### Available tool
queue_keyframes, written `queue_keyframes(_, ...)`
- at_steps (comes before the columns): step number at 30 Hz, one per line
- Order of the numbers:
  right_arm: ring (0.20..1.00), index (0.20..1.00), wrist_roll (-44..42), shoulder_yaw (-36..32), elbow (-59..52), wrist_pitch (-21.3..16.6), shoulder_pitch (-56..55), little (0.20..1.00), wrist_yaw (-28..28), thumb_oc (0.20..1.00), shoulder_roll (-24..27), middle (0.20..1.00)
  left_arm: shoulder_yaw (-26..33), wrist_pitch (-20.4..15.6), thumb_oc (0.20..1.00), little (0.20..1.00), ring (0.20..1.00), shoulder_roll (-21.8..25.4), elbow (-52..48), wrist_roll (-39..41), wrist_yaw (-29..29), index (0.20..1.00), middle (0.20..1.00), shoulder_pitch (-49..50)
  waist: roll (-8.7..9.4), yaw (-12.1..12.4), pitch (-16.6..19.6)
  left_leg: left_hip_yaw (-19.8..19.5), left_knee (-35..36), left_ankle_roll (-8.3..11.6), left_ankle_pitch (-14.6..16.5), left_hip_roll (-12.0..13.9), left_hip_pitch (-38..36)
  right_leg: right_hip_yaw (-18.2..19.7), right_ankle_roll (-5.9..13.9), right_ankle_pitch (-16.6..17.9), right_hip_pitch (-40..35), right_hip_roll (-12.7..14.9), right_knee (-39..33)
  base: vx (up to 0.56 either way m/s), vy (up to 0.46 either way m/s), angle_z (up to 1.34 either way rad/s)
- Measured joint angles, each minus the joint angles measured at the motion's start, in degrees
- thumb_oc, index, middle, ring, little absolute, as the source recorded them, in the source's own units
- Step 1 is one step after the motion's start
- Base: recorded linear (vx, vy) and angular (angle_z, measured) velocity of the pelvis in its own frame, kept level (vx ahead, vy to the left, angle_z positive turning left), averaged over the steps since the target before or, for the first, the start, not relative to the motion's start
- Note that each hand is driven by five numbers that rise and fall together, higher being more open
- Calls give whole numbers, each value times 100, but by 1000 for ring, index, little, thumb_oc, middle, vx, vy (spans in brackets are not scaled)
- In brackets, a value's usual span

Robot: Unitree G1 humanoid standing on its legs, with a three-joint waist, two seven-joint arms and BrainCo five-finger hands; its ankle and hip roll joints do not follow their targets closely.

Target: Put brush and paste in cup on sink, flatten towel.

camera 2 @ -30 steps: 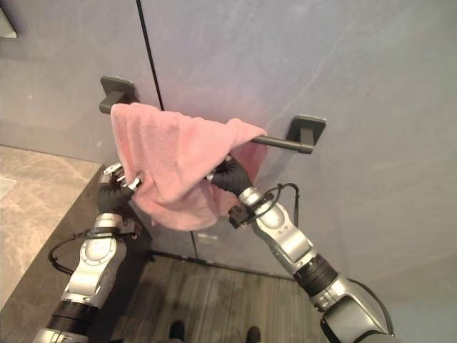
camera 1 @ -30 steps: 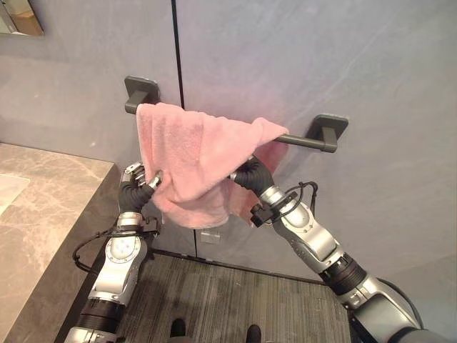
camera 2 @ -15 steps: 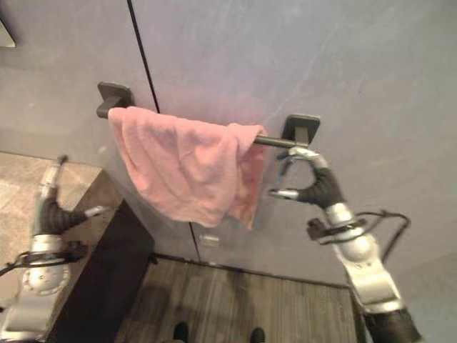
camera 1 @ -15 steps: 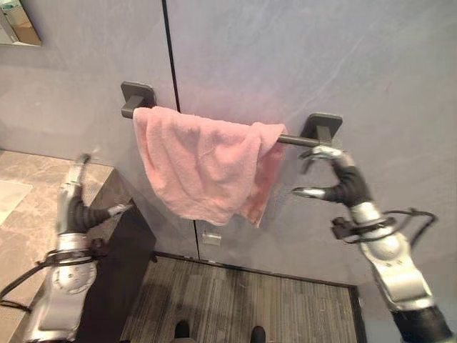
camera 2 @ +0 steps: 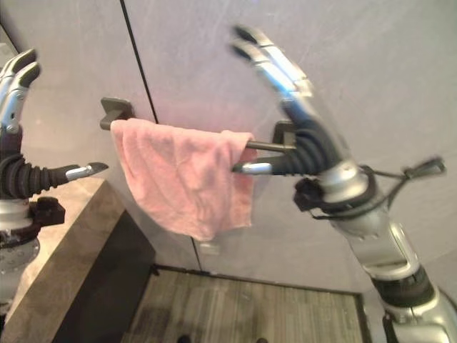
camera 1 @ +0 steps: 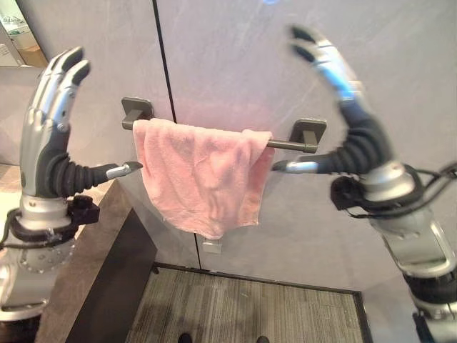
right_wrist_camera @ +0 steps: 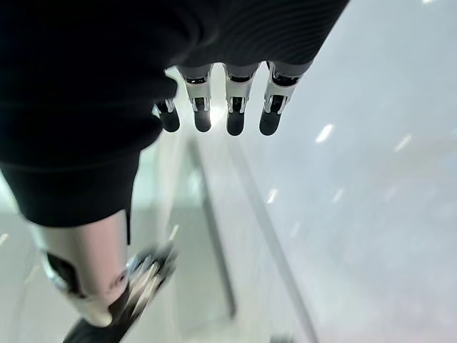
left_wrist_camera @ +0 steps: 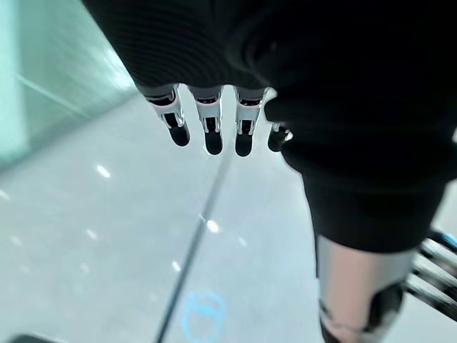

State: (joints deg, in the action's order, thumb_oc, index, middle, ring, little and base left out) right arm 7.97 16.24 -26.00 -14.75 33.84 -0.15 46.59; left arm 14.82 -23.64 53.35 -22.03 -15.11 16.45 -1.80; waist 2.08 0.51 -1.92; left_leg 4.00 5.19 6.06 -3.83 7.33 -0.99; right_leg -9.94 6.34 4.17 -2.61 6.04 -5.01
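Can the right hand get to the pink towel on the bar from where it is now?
Probably yes: the right hand is raised, open, beside the towel, with nothing between them.

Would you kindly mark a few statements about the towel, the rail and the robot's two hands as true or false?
1. The pink towel hangs over the dark rail on the wall. True.
2. The left hand grips the towel's edge. False: it is raised beside the towel with straight fingers, holding nothing.
3. The right hand is open, fingers pointing up. True.
4. The towel lies on the floor. False: it hangs from the rail, above the floor.
5. The towel covers the whole rail. False: the rail's right end, by its bracket, is bare.
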Motion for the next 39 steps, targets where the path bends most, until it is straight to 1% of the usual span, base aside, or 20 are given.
queue_keyframes(3, 1000, 1000, 97, 722, 504, 140, 634, 1000, 259, 1000, 26, 1000, -168, 8, 1000, 1000, 1000, 343, 281, 180, -307, 1000, 1000, -112, 10, 2, 7, 9, 0, 1, -1, 1, -1, 7, 1, 0, 5, 1, -2, 0, 0, 0)
queue_keyframes(5, 1000, 1000, 199, 924, 796, 269, 796, 1000, 397, 1000, -66, 1000, -335, 11, 1000, 1000, 1000, 417, 456, 340, -468, 1000, 1000, -160, 18, 43, 11, 9, 0, 5, -3, -5, 9, 7, 0, 6, 17, 3, -1, 0, 0, 0)
queue_keyframes(7, 1000, 1000, 241, 1248, 1167, 374, 1056, 1000, 491, 1000, -156, 1000, -681, 42, 1000, 1000, 1000, 585, 719, 402, -653, 1000, 1000, -339, 18, 49, 11, 9, 0, 9, -6, 1, 28, 8, -1, 7, 38, 2, -2, 0, 0, 0)
queue_keyframes(8, 1000, 1000, 248, 1290, 1212, 387, 1080, 1000, 522, 1000, -160, 1000, -743, 42, 1000, 1000, 1000, 619, 757, 402, -680, 1000, 1000, -359, 18, 51, 11, 9, 0, 10, -7, 1, 37, 8, -1, 7, 45, 2, -3, -32, 29, 0)
queue_keyframes(9, 1000, 1000, 333, 1358, 1373, 400, 1105, 1000, 558, 1000, -249, 1000, -980, 42, 1000, 1000, 1000, 722, 915, 400, -830, 1000, 1000, -410, 14, 46, 8, 8, -1, 11, -9, -5, 65, 7, -1, 9, 69, 4, -9, -33, 29, 1)
queue_keyframes(10, 1000, 1000, 369, 1387, 1469, 403, 1112, 1000, 558, 1000, -322, 1000, -1158, 40, 1000, 1000, 1000, 731, 1047, 404, -855, 1000, 1000, -533, 12, 46, 6, 4, -1, 11, -9, -6, 71, 3, 0, 12, 72, 4, -1, -55, 38, 5)
queue_keyframes(11, 1000, 1000, 447, 1455, 1635, 446, 1151, 1000, 569, 1000, -428, 1000, -1555, 66, 1000, 1000, 1000, 748, 1314, 397, -921, 1000, 1000, -872, 7, 52, 3, -18, -1, 16, -13, -3, 93, -17, -1, 12, 80, 3, -1, -48, 26, 3)
queue_keyframes(14, 1000, 1000, 653, 1593, 1865, 477, 1184, 1000, 566, 1000, -611, 1000, -2263, 143, 1000, 1000, 1000, 756, 1668, 358, -1033, 1000, 1000, -1433, 6, 46, -5, -18, -2, 24, -21, -3, 190, -18, -3, 20, 180, 3, 0, -49, 31, 0)
queue_keyframes(18, 1000, 1000, 888, 1645, 2002, 491, 1197, 1000, 502, 1000, -651, 1000, -2786, 142, 1000, 1000, 1000, 754, 1764, 269, -1038, 1000, 1000, -2150, 15, 9, -67, -32, -3, 40, -40, -7, 307, -35, -3, 28, 291, 1, 2, -35, 34, 3)
queue_keyframes(19, 1000, 1000, 963, 1647, 2001, 487, 1226, 1000, 461, 1000, -665, 1000, -3035, 138, 1000, 1000, 1000, 758, 1858, 244, -1021, 1000, 1000, -2419, 16, 13, -86, -29, -3, 40, -39, -8, 311, -35, -3, 28, 298, 1, 2, -2, 36, -1)
queue_keyframes(21, 1000, 1000, 1093, 1647, 2004, 480, 1328, 1000, 385, 1000, -693, 1000, -3278, 135, 1000, 1000, 1000, 760, 1930, 98, -982, 1000, 1000, -2844, 23, -6, -200, -9, -2, 42, -37, -8, 320, -14, 0, 26, 323, 5, 1, 3, 35, -5)
queue_keyframes(24, 1000, 1000, 1106, 1645, 2021, 470, 1414, 1000, 284, 1000, -682, 1000, -3385, 72, 1000, 1000, 1000, 843, 1973, 85, -860, 1000, 1000, -3050, 26, -11, -231, -5, -2, 41, -38, -8, 397, -4, 1, 30, 400, 5, 1, 9, 23, -2)
queue_keyframes(26, 1000, 1000, 1231, 1652, 2026, 451, 1480, 1000, 289, 1000, -678, 1000, -3414, 23, 1000, 1000, 1000, 1090, 1960, -90, -858, 1000, 1000, -3065, 28, 2, -247, 48, -2, 42, -38, -5, 435, 42, 2, 55, 474, 7, -1, 25, 29, -12)
queue_keyframes(27, 1000, 1000, 1329, 1671, 2024, 440, 1512, 1000, 300, 1000, -676, 1000, -3453, 10, 1000, 1000, 1000, 1313, 1931, -234, -862, 1000, 1000, -3075, 26, 13, -259, 112, -2, 43, -37, -5, 433, 86, 7, 59, 502, 13, -14, 50, 14, -19)
queue_keyframes(28, 1000, 1000, 1348, 1690, 2026, 442, 1532, 1000, 310, 1000, -673, 1000, -3520, 12, 1000, 1000, 1000, 1441, 1903, -346, -865, 1000, 1000, -3111, 25, 26, -260, 144, -2, 42, -36, -9, 429, 133, 12, 62, 516, 19, -15, 48, 15, -16)
queue_keyframes(30, 1000, 1000, 1407, 1725, 2014, 424, 1593, 1000, 398, 1000, -600, 1000, -3605, 18, 1000, 1000, 1000, 1689, 1868, -550, -873, 1000, 1000, -3139, -10, 25, -283, 172, 0, 40, -34, -21, 430, 158, 33, 73, 539, 47, -45, 59, 13, -10)
queue_keyframes(34, 1000, 1000, 1547, 1894, 1894, 317, 1704, 1000, 457, 1000, -265, 1000, -3635, 18, 1000, 1000, 1000, 2069, 1785, -795, -855, 1000, 1000, -3194, -60, 10, -312, 230, -1, 18, -22, -78, 406, 185, 54, 92, 545, 93, -44, 53, 2, -6)
queue_keyframes(36, 1000, 1000, 1557, 1911, 1825, 299, 1713, 1000, 522, 1000, -155, 1000, -3619, 1, 1000, 1000, 1000, 2127, 1774, -878, -836, 1000, 1000, -3202, -77, 8, -313, 247, -1, 14, -19, -90, 388, 192, 54, 101, 534, 101, -35, 71, 0, -3)
queue_keyframes(39, 1000, 1000, 1620, 2112, 1755, 195, 1765, 1000, 565, 1000, 152, 1000, -3648, -19, 1000, 1000, 1000, 2307, 1771, -1085, -827, 1000, 1000, -3184, -87, -1, -308, 280, -1, 4, -8, -100, 256, 214, 62, 107, 418, 91, 0, 57, -2, -4)
